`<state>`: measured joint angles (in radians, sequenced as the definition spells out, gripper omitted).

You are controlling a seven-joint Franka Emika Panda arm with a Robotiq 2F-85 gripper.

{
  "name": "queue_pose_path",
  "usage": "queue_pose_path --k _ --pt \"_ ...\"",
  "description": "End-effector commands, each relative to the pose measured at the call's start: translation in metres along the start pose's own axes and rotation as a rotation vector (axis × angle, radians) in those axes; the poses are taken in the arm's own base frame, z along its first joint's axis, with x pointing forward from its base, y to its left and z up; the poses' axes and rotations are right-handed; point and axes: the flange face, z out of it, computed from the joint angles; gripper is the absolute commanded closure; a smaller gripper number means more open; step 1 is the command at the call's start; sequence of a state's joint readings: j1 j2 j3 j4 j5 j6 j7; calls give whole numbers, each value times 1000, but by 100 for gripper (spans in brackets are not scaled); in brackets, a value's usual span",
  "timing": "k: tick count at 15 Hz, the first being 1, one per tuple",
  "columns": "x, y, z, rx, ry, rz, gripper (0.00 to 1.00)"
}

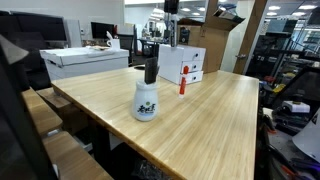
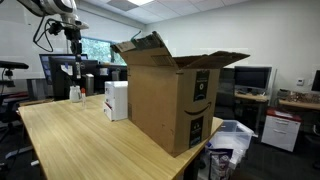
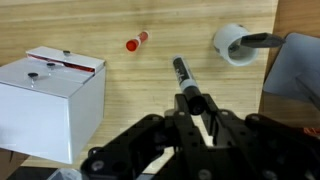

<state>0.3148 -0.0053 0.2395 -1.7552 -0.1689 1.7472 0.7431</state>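
Closest in the wrist view, the gripper has its fingers pinched onto a black marker. It is gripped by its upper end, so the free length hangs straight down toward the wooden table. An exterior view shows the tool high above the tabletop, so the black marker is in the air and touches nothing.

Below it, a red marker sits alone on bare wood and appears to stand on end. It is near a white box but apart from it. The white box is slightly open, and something red shows in the gap.

Off to the other side is a white cup with a black tool in it.

Farthest is a big cardboard box with its flaps open. No view shows its inside.
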Motion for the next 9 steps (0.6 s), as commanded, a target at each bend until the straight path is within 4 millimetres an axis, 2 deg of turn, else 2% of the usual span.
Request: queue_pose_path --k 1,2,4,7,9 --pt "-5 -2 -4 -12 -45 79 93" --pt "13 17 2 8 -43 98 93" --pt "24 29 4 46 -33 125 93" --pt "46 57 13 100 -35 159 93" --pt "53 67 16 115 -37 165 93"
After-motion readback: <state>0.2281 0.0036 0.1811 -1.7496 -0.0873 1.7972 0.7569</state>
